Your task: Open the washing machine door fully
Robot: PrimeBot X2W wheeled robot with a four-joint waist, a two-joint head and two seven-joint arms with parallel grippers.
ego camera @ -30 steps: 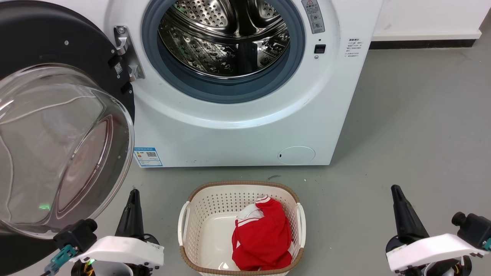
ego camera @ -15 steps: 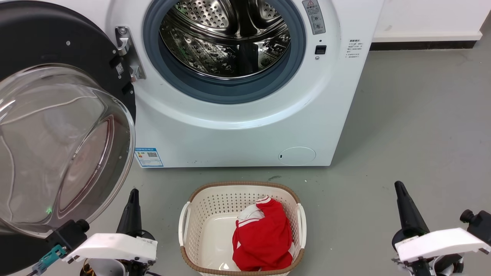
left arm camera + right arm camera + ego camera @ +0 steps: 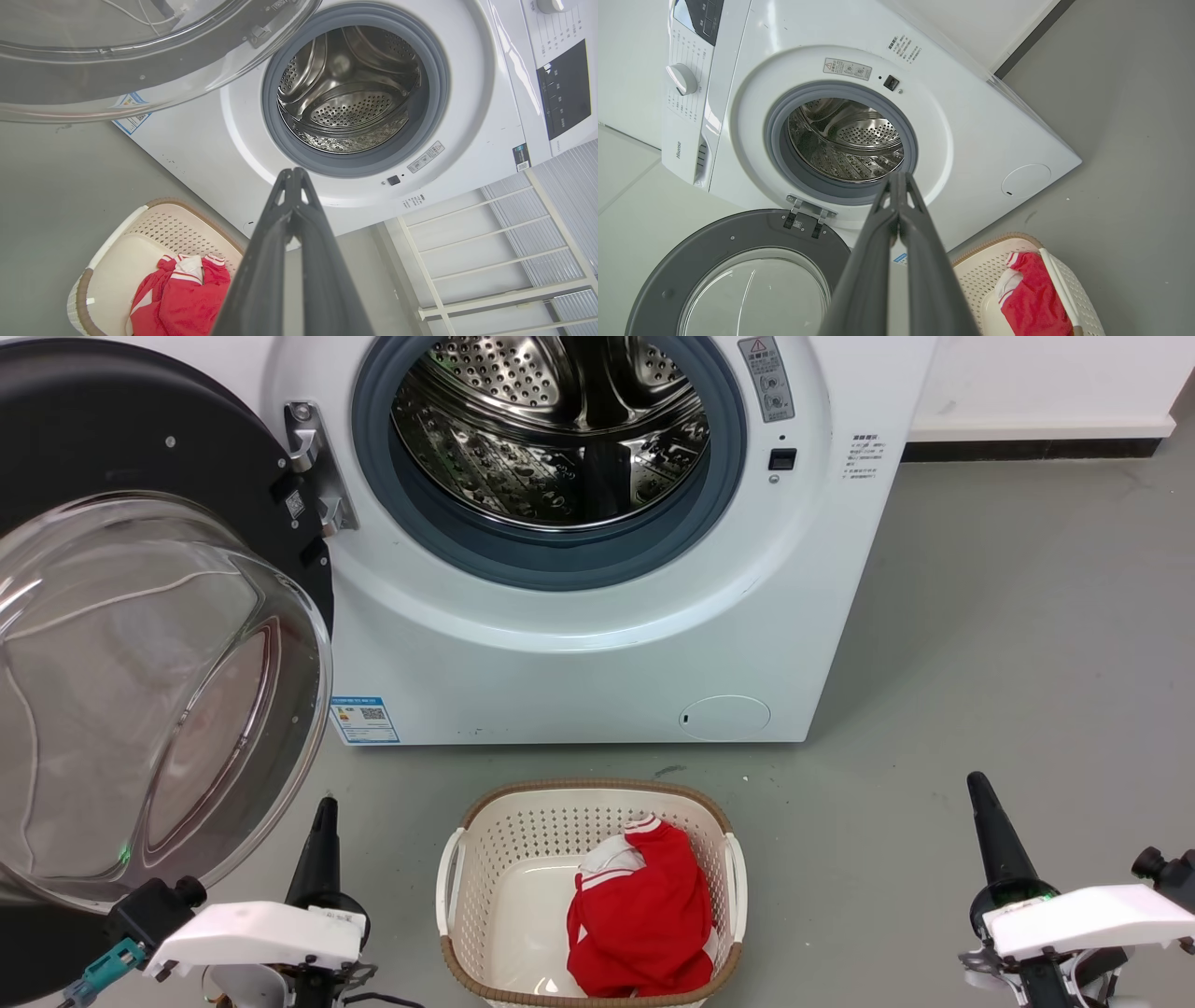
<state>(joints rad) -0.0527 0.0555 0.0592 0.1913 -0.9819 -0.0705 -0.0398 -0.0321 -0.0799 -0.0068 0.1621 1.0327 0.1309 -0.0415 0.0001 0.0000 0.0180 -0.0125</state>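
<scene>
Grey floor (image 3: pixel 1027 616), washing machine door (image 3: pixel 159 644) open

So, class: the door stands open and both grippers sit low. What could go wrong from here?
The washing machine door bulges out just beside the left gripper; lifting that arm could knock its glass. The laundry basket sits on the floor between the arms, so rolling forward might shove it.

— What is under you?
— A grey floor (image 3: pixel 1008 616). The white washing machine (image 3: pixel 597 653) stands on it, straight ahead of me.
— Anything else down there?
— A cream basket (image 3: pixel 523 840) with a brown rim, near the machine's front but not touching it.
</scene>
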